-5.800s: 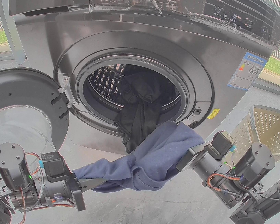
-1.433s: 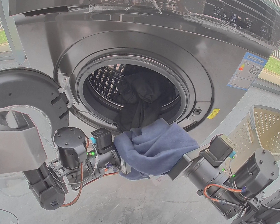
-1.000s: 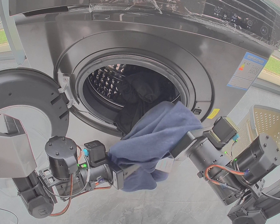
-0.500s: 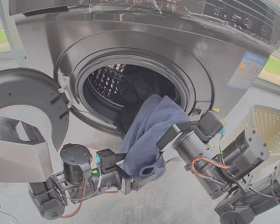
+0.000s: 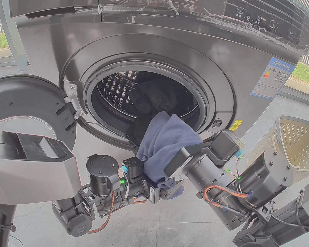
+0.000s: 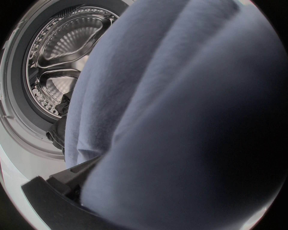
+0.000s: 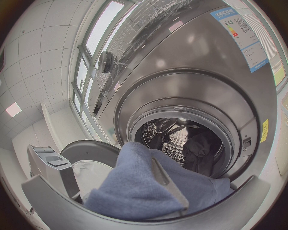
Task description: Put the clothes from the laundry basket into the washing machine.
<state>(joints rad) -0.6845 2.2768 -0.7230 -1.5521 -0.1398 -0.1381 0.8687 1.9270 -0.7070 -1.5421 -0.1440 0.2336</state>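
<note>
Your robot stands at the open washing machine (image 5: 166,43), whose round door (image 5: 23,106) is swung wide to the left so that both arms have a straight path to the drum mouth. The cream laundry basket (image 5: 300,145) sits on the floor to the machine's right, near the right arm and well apart from the opening; no clothes show through its perforated wall. The blue garment (image 5: 165,142), a soft, thick knit bunched into rounded folds, is raised to the lower lip of the opening, its upper edge touching the rim while its lower part hangs outside, so it is not yet in the drum. Just behind it a black garment (image 5: 154,99) lies inside the drum and trails over the rim. The right gripper (image 7: 156,170) is pressed together on the blue garment's upper part, probably to steer it through the opening. The left gripper (image 5: 170,190) sits under the hanging bundle, apparently to gather the loose end so nothing drags on the floor; it is wide open and does not pinch the cloth, at most props it. Expect the limp fabric to sag and catch on the rim unless it is pushed well inside.
</note>
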